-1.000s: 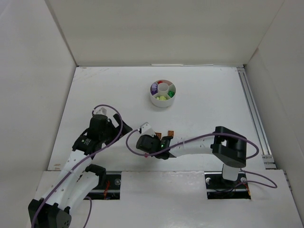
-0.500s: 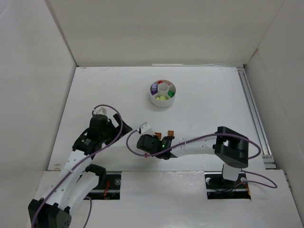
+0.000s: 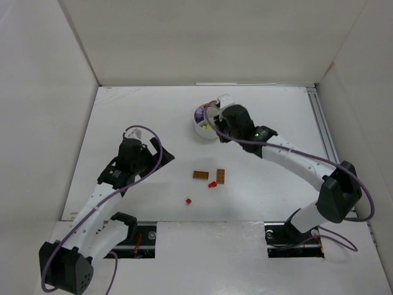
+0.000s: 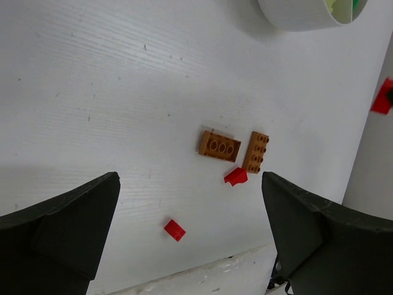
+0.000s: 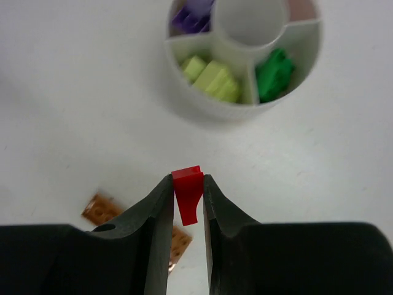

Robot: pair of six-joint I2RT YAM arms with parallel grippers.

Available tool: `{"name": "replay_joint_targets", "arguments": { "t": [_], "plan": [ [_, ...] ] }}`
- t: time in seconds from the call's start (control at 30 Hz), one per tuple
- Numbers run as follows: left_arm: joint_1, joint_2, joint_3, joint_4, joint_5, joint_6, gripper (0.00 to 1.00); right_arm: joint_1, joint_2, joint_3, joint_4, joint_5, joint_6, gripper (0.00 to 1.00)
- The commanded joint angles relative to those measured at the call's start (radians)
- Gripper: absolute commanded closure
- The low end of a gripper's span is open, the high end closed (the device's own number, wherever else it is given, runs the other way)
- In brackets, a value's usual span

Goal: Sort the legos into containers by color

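Observation:
My right gripper (image 5: pixel 187 184) is shut on a small red lego (image 5: pixel 188 195), held above the table just short of the round white dish (image 5: pixel 245 101). The dish holds purple (image 5: pixel 191 15), lime-yellow (image 5: pixel 212 77) and green legos (image 5: pixel 274 74); its centre well is bare. In the top view the right gripper (image 3: pixel 216 126) covers much of the dish (image 3: pixel 202 130). My left gripper (image 4: pixel 189 184) is open and empty, looking down on two orange-brown legos (image 4: pixel 219 146) (image 4: pixel 256 152) and two red legos (image 4: pixel 236 177) (image 4: pixel 174 229).
The loose legos lie mid-table in the top view: orange-brown ones (image 3: pixel 201 174) (image 3: pixel 220 176) and red ones (image 3: pixel 212 184) (image 3: pixel 188 200). White walls enclose the table, with a rail (image 3: pixel 325 147) along its right side. The left gripper (image 3: pixel 161 158) hovers left of the loose legos.
My right arm has swung from the loose legos near the front up to the dish, carrying a red lego. The loose legos are now uncovered. My left arm shifted slightly.

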Motion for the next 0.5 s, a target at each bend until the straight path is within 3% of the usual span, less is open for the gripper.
{"name": "replay_joint_targets", "arguments": {
  "t": [0.0, 0.2, 0.47],
  "plan": [
    [-0.004, 0.072, 0.103, 0.097, -0.011, 0.037, 0.00, -0.158, 0.039, 0.118, 0.051, -0.170, -0.133, 0.94],
    [-0.013, 0.252, 0.272, 0.129, -0.041, 0.101, 0.00, -0.297, 0.247, 0.399, 0.019, -0.321, -0.207, 0.94],
    [-0.013, 0.423, 0.436, 0.149, -0.052, 0.152, 0.00, -0.350, 0.497, 0.689, -0.050, -0.379, -0.232, 0.94]
  ]
}}
